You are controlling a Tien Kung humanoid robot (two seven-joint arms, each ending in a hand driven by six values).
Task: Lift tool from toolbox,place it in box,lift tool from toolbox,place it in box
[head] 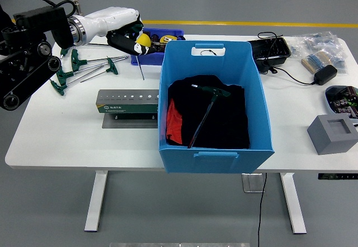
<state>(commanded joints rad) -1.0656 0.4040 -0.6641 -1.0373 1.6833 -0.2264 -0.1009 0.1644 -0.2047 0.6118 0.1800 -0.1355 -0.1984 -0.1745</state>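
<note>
The T-handle wrench [140, 63] hangs in the air, its thin steel shaft pointing down just off the blue box's [215, 157] upper-left corner, clear of the grey tool stand [127, 100] below it at about seven o'clock. Its handle end is buried in the left hand [130, 38], whose dark fingers are curled tightly around it. The tool looks light, rigid and slim; the bare shaft is probably smooth and slippery, so the cross handle is the sensible place to hold, as it gives a broad grip and stops the wrench twisting. Hanging from one end, the long shaft may swing, and its tip could catch the box wall if it is carried too low.

At about four o'clock from the wrench, inside the blue box, another green-handled wrench [208, 108] already lies on black cloth [224, 127]. At nine o'clock, several spare wrenches [84, 69] lie loose on the tabletop [67, 141]. Just beyond the hand, a small blue tray [136, 60] holds a yellow ball [144, 39]. The right hand is out of sight.
</note>
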